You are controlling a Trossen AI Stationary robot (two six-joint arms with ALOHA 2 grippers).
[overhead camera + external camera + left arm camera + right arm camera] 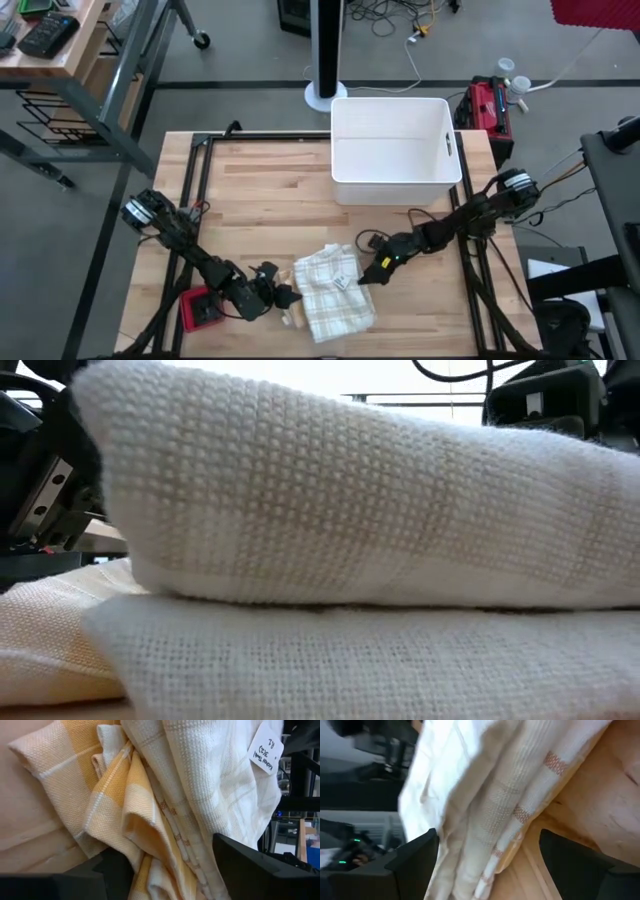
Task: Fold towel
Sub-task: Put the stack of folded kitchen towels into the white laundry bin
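Observation:
The towel (330, 290), cream with yellow bands and a white label (266, 747), lies bunched in loose folds on the wooden table near its front edge. In the low view the towel (350, 510) fills the picture, one thick fold lying on another. My left gripper (287, 297) stands open at the towel's left side, with yellow and cream folds (150, 820) running in between its fingers (167, 847). My right gripper (362, 277) stands open at the towel's right side, and the towel's cream edge (485, 795) reaches between its fingers (487, 835). My left gripper comes at the towel's left edge slanting down from the table's left. Several folds (145, 855) lie between its open fingers and rest against one finger (117, 870). The towel stays on the table. My right gripper comes slanting down from the table's right. The towel's layered right edge (470, 855) lies between its open fingers, beside one finger (420, 857); whether it touches that finger I cannot tell.
A white bin (395, 150) stands at the table's far side, right of the middle. A small red thing (200, 305) lies by the left arm near the front left corner. Bare wood (260, 200) lies between the bin and the towel.

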